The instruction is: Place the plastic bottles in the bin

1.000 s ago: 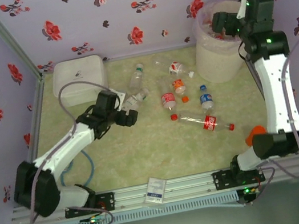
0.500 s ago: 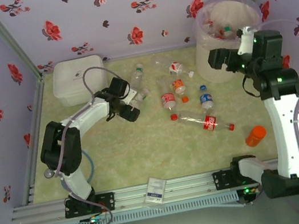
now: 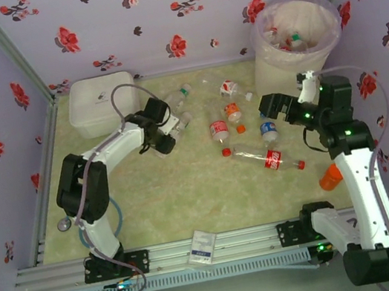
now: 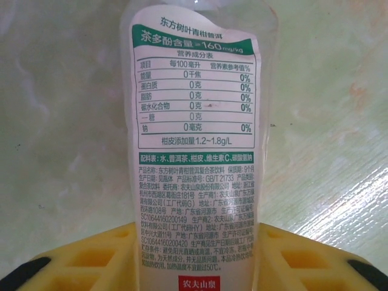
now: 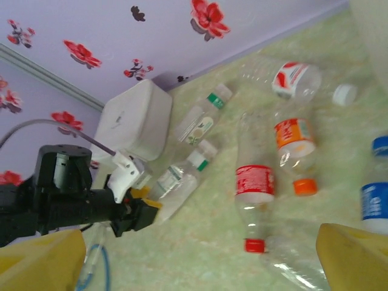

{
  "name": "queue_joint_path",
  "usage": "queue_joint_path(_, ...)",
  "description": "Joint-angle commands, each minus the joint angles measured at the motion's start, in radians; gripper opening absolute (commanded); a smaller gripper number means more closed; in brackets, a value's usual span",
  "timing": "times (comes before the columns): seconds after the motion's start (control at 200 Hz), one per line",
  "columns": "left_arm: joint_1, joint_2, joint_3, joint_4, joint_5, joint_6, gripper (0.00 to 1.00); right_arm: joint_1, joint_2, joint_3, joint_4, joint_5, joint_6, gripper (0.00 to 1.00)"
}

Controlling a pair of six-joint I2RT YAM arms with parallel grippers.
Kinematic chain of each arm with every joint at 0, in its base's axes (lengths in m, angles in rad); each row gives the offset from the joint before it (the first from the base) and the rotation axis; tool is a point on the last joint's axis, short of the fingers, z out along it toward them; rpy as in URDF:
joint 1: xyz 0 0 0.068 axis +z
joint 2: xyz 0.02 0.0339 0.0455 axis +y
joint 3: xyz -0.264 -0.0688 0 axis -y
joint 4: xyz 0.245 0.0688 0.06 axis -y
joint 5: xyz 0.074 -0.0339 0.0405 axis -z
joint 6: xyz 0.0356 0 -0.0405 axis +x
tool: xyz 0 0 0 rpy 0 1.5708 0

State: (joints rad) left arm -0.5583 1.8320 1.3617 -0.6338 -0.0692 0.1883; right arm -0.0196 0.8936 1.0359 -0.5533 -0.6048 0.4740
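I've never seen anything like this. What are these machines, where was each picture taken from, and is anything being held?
These are two robot arms bolted to the near edge of a table. Each ends in a two-finger gripper. The wide picture comes from a fixed camera above and behind them. The other two come from small cameras on the wrists, so the yellow shapes at the bottom are an arm's own fingers. Plastic bottles lie scattered on the table near a white box, and a few are in the bin at the far right. The left gripper has its fingers either side of a white-labelled bottle; I cannot tell whether it is squeezing. The right gripper is open and holds nothing.
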Motion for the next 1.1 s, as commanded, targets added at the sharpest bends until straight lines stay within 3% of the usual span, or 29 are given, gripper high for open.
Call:
queue_joint_path(0.0, -0.011, -0.125, -0.018, -0.008, 0.031, -0.038, 0.41, 0.012, -0.02, -0.069, 0.233, -0.092, 0.179, 0.97)
queue_joint_path(0.18, -0.076, -0.315, -0.131, 0.117, 0.123, -0.165, 0.41, 0.1, 0.013, -0.15, 0.464, -0.053, 0.324, 0.94)
queue_joint_path(0.425, -0.235, -0.448, -0.28, 0.357, 0.117, -0.43, 0.32, 0.287, 0.151, -0.159, 0.61, 0.044, 0.356, 0.89)
queue_joint_path(0.675, -0.373, -0.471, -0.3, 0.419, 0.092, -0.456, 0.3, 0.354, 0.224, -0.135, 0.596, 0.136, 0.312, 0.86)
queue_joint_path(0.81, -0.387, -0.488, -0.319, 0.444, 0.085, -0.473, 0.3, 0.354, 0.243, -0.145, 0.589, 0.175, 0.306, 0.81)
queue_joint_path(1.02, -0.388, -0.502, -0.332, 0.461, 0.082, -0.466, 0.3, 0.361, 0.298, -0.139, 0.577, 0.135, 0.301, 0.78)
queue_joint_path(1.095, -0.388, -0.499, -0.337, 0.466, 0.082, -0.466, 0.3, 0.366, 0.31, -0.136, 0.584, 0.133, 0.302, 0.72)
